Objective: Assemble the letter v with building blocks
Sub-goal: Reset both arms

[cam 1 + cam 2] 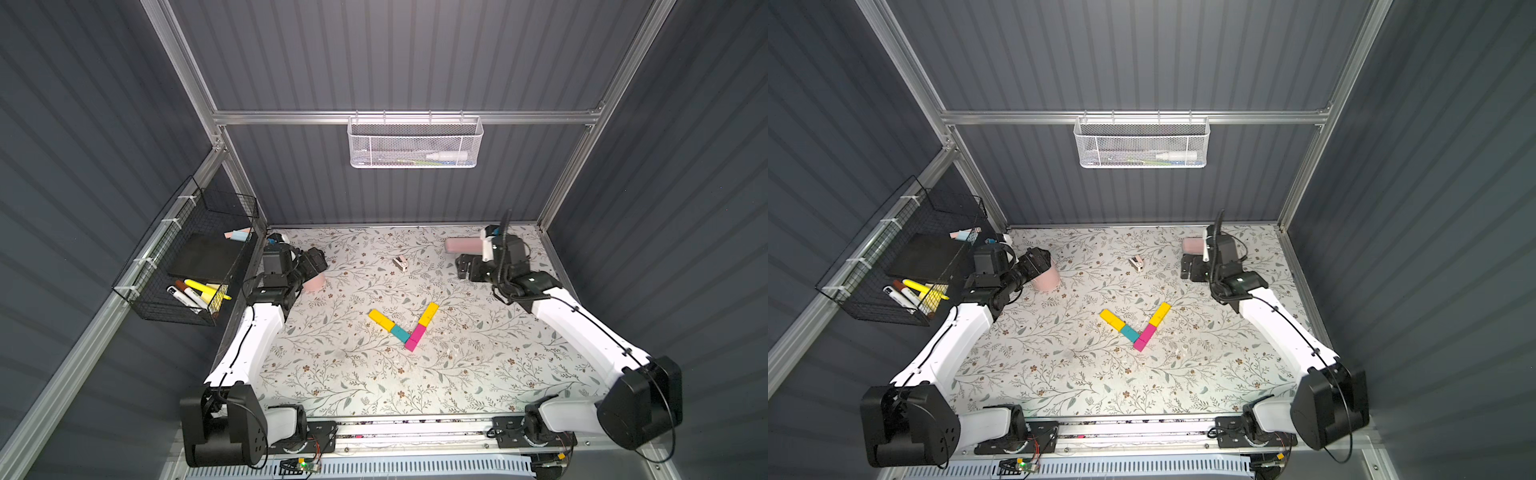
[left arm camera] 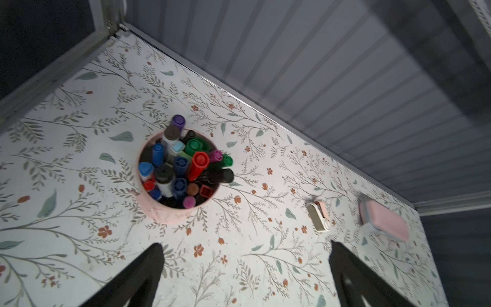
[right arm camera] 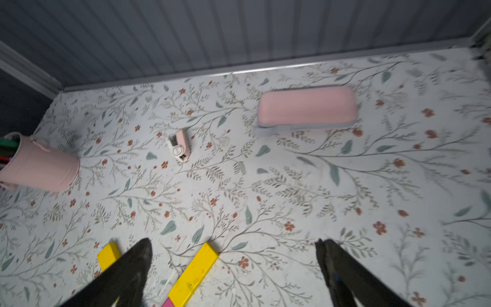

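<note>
The building blocks lie in the middle of the floral table as the letter v (image 1: 405, 328) (image 1: 1136, 328). Its left arm is a yellow brick (image 1: 381, 320) and a teal brick (image 1: 400, 332). Its right arm is magenta (image 1: 414, 337) at the bottom, then a yellow brick (image 1: 428, 313). My left gripper (image 1: 316, 259) (image 2: 245, 243) hangs open over the back left, empty. My right gripper (image 1: 465, 268) (image 3: 233, 241) is open and empty at the back right. In the right wrist view both yellow ends (image 3: 195, 273) (image 3: 107, 255) show, one partly behind a finger (image 3: 132, 265).
A pink cup of markers (image 2: 180, 170) (image 1: 313, 282) stands under the left gripper. A pale pink case (image 3: 307, 107) (image 1: 461, 244) and a small white and pink device (image 3: 180, 144) (image 1: 400, 262) lie at the back. A black wire basket (image 1: 187, 266) hangs at the left wall, a white mesh basket (image 1: 415, 143) on the back wall.
</note>
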`<state>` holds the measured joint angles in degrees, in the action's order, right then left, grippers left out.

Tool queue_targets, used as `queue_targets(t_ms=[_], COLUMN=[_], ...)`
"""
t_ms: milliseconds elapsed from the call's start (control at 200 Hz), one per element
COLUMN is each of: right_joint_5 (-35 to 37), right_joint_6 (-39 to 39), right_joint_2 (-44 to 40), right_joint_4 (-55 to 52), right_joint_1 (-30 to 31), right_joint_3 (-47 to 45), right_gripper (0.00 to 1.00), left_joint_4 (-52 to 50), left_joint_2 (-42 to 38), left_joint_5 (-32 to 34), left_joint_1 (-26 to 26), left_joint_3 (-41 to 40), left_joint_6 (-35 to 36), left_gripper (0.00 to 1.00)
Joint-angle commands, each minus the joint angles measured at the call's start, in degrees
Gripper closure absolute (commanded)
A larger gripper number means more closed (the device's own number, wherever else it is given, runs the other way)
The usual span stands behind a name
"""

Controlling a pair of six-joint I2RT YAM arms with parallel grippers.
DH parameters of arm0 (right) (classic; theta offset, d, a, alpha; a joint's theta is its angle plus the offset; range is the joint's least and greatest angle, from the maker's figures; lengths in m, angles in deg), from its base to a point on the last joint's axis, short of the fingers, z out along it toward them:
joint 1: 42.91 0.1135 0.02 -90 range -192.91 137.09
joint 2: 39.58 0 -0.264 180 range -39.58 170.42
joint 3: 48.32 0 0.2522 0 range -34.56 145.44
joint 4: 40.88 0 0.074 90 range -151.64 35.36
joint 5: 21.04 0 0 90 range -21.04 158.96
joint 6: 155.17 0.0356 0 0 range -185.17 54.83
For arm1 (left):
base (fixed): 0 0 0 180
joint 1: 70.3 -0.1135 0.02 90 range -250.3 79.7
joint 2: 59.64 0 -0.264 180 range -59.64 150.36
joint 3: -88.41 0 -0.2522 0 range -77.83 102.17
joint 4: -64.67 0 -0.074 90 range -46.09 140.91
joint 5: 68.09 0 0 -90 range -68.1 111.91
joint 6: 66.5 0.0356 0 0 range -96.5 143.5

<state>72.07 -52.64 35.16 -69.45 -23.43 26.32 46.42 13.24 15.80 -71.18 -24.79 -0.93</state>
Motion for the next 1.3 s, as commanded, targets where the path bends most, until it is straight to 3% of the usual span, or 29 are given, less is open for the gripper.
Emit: queue_targets(t_ms=[0,125,380,560,730,905,1030,1155,1220,1296], right_joint_5=[0.7,-0.6,0.5,1.6,2.5,8.1,2.0,-3.9,-4.3,-4.4], right_joint_6=[-2.5,-0.3,1.7,1.3,-2.0,-5.4,-6.6,-12.1,-11.9,-10.8], right_joint_2=[-1.2,-2.5,-1.3,-1.8,-1.7,3.8,7.5,15.2,14.1,11.4], right_joint_4=[4.2,9.8,16.6,25.4,33.5,45.5,52.2,72.1,69.3,57.9], right_joint_1=[-4.7,-10.1,-12.7,-18.7,-21.0,-21.2,-21.5,-21.5,-21.2,-21.2], right_joint_3=[-5.2,-11.2,-19.3,-25.1,-29.5,-33.7,-35.5,-40.4,-39.7,-36.2], right_gripper=[0.01,0.01,0.01,0.01,0.01,0.01,0.01,0.01,0.01,0.01], left_joint_4=[12.3,23.9,27.2,36.1,42.4,48.7,56.3,61.3,61.7,55.8], left_joint_2=[-1.4,-4.3,-2.5,-3.4,0.8,6.7,11.0,11.0,10.9,10.2], left_joint_5=[6.6,9.6,8.9,15.0,16.9,20.8,22.9,20.5,18.7,20.1], left_joint_1=[-0.4,-0.4,-0.3,-0.3,-0.3,0.4,1.4,1.4,1.5,3.8], left_joint_3=[-6.9,-15.0,-17.8,-23.3,-25.8,-26.9,-28.7,-30.3,-30.6,-28.7], left_joint_6=[0.1,0.5,2.5,7.1,10.9,15.7,17.4,19.4,20.6,23.0], left_gripper=[0.00,0.00,0.01,0.00,0.00,0.01,0.00,0.01,0.01,0.01])
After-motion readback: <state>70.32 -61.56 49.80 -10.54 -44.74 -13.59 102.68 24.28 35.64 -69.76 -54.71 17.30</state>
